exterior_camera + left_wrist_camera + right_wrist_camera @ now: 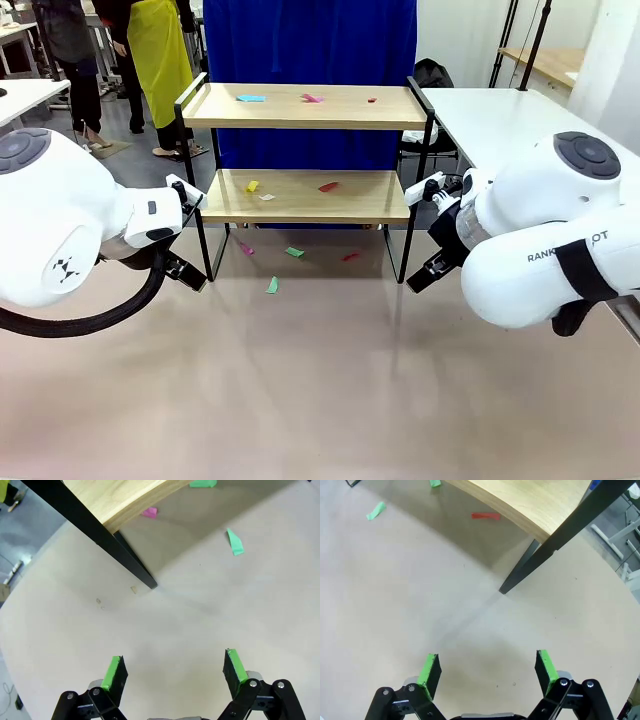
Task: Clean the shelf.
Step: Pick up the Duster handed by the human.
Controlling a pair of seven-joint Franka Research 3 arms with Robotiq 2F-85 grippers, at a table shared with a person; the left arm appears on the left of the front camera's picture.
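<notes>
Left gripper (175, 669) hangs low over the table (320, 400), jaws spread wide and empty, just beside the front left leg (131, 564) of the shelf (300, 118). This shelf stands mid-table between the two arms, with paper scraps on both boards and on the table beneath. The right gripper (490, 667) mirrors this by the front right leg (524, 574), equally wide and holding nothing.

No scrap is in hand, so the step looks like the first pick. From the left, the left arm's nearest targets are the pink scrap (149, 512) under the lower board and the green scrap (234, 542) in the open. The right arm's nearest is the red scrap (486, 516). The scraps lie flat and thin, so each pick probably calls for pads pressed right to the surface, closing across a narrow side. Under the lower board headroom is tight and the black legs could catch a wrist, so a low, level approach from the front seems safest.

Readable writing: "RANK" and "OT" on the right arm (560, 250), the middle crossed by a black strap. A small black mark on the left arm (65, 268) is too small to read.
</notes>
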